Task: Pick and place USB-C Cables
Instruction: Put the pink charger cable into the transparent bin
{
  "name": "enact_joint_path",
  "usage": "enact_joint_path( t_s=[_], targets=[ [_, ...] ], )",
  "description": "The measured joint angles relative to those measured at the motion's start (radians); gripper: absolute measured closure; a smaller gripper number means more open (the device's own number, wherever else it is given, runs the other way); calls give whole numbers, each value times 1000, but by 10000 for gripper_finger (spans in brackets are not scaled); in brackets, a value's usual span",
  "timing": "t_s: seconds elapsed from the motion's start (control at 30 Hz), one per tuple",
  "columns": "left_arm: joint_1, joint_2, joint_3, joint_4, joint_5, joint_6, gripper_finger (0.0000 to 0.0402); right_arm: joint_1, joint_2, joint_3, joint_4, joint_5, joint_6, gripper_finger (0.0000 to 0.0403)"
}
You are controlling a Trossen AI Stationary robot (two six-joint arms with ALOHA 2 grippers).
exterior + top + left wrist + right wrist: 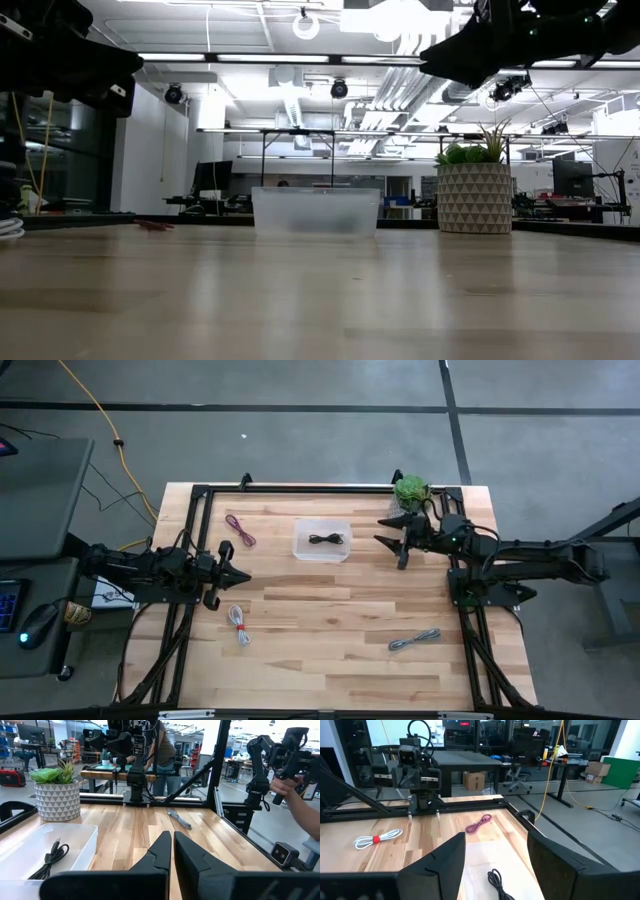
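Black cable (325,540) lies in the clear bin (303,551) (both grippers hover apart)

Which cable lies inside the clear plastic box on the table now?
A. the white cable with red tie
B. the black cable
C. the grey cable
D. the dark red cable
B. In the high view the black cable lies inside the clear box, while the dark red cable, the white cable and the grey cable lie on the bare table.
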Motion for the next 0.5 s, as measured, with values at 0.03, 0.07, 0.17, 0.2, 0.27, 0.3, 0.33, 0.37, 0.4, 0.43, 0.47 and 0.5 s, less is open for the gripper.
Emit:
enact_joint_path(
  t_s=[0.03,0.07,0.17,0.2,0.27,0.3,0.33,0.37,0.4,0.43,0.47,0.5],
  targets=[
    [0,0,0,0,0,2,398,0,0,0,2,0,0,198],
    [0,0,0,0,-4,13,398,0,0,0,4,0,0,199],
    [0,0,0,2,-18,53,398,0,0,0,3,0,0,199],
    [0,0,0,3,-18,57,398,0,0,0,3,0,0,198],
    [0,0,0,3,-18,57,398,0,0,0,3,0,0,198],
    [0,0,0,3,-18,52,398,0,0,0,3,0,0,199],
    [0,0,0,3,-18,47,398,0,0,0,3,0,0,198],
    [0,0,0,3,-18,44,398,0,0,0,3,0,0,199],
    [0,0,0,4,-18,44,398,0,0,0,2,0,0,198],
    [0,0,0,9,-20,47,398,0,0,0,2,0,0,198],
    [0,0,0,18,-26,56,398,0,0,0,-1,0,0,199],
    [0,0,0,29,-37,66,398,0,0,0,-4,0,0,198]
  ],
)
